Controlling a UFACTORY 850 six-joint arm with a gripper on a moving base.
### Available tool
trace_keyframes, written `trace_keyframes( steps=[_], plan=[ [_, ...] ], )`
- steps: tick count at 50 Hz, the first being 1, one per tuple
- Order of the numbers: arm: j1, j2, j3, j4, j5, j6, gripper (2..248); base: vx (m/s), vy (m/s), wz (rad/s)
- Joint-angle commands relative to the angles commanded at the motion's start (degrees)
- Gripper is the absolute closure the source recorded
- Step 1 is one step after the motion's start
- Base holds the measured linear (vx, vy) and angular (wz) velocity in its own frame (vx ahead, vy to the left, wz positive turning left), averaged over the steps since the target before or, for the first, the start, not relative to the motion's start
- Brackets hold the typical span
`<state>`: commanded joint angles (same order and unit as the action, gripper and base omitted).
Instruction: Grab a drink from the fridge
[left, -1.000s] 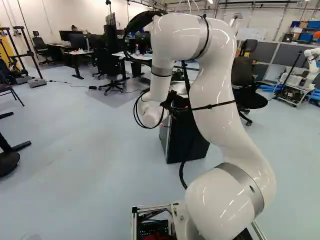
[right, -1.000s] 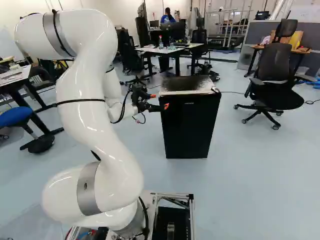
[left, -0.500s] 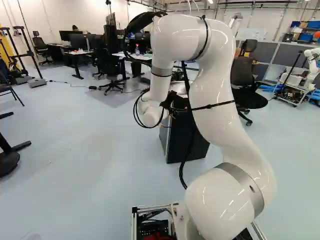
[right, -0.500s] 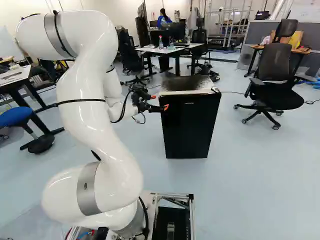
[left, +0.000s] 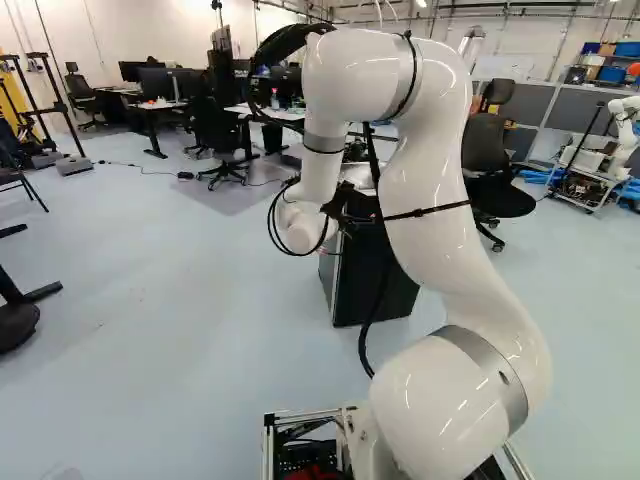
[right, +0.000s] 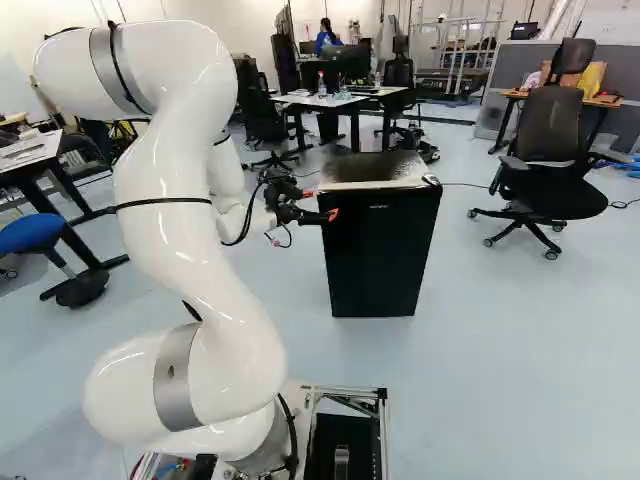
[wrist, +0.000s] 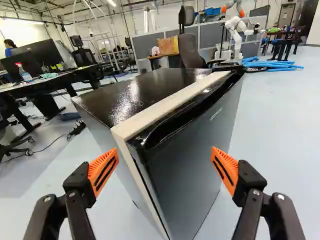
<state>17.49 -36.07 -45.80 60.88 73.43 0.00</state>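
The fridge's (right: 380, 260) inside is hidden behind its door (wrist: 195, 160) — the mark there too small to read. In the left base view, the arm (left: 430, 190) covers part of the fridge and most of the claw (right: 320, 203). The wrist view's edge cuts off the fridge's foot — another robot (left: 627, 130) is cut off in the left base view.

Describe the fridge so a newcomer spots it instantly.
In the right base view, find the white arm. Right of its pincer stands the fridge, a black upright box. It is one solid block; the black chair farther right has armrests and wheels.
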Motion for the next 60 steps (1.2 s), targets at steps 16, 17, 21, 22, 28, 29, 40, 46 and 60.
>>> trace_keyframes(
  steps=[16,17,21,22,28,29,40,46,60],
  plan=[
    [-0.23,-0.03,-0.05,1.02,0.0,0.0,3,0.0,0.0,0.0],
    [-0.24,-0.03,-0.05,1.11,0.0,0.0,3,0.0,0.0,0.0],
    [-0.3,-0.04,-0.07,1.47,0.0,0.0,3,0.0,0.0,0.0],
    [-0.32,-0.04,-0.07,1.56,0.0,0.0,3,0.0,0.0,0.0],
    [-0.4,-0.06,-0.09,2.11,0.0,0.0,3,0.0,0.0,0.0],
    [-0.42,-0.06,-0.09,2.21,0.0,0.0,3,0.0,0.0,0.0],
    [-0.58,-0.08,-0.14,3.22,0.0,0.0,3,0.0,0.0,0.0],
    [-0.58,-0.08,-0.14,3.77,0.0,0.0,3,0.0,0.0,0.0],
    [-0.58,-0.08,-0.14,5.07,0.0,0.0,3,0.0,0.0,0.0]
  ],
)
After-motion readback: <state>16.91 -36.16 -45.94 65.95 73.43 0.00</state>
